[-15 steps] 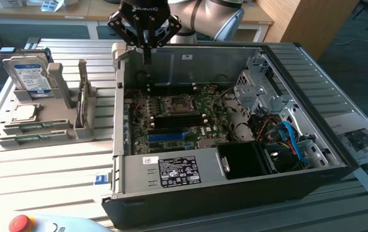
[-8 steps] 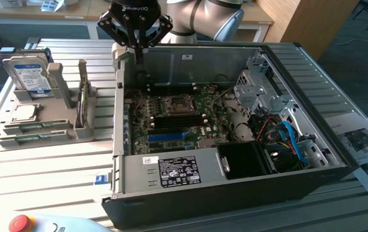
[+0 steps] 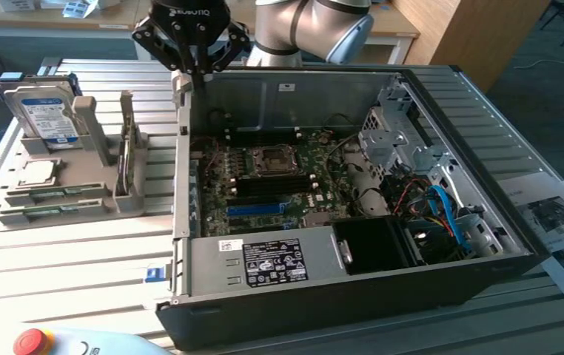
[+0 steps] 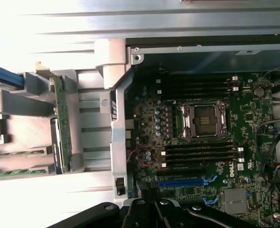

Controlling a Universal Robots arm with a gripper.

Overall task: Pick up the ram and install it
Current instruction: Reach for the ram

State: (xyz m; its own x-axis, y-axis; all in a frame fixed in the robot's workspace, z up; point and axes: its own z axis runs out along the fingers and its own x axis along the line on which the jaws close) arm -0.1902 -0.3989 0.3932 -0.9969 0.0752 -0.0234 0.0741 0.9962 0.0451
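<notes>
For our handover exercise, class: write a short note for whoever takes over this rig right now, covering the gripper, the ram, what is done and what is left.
The gripper is shut and holds nothing. It hangs above the far corner of the open computer case, on the exterior view's left.
The ram stands on edge in the grey holder outside the case, apart from the gripper.
The memory slots on the motherboard show no stick seated.
Done: nothing that shows.
Left: the ram is not yet picked up or installed.
</notes>
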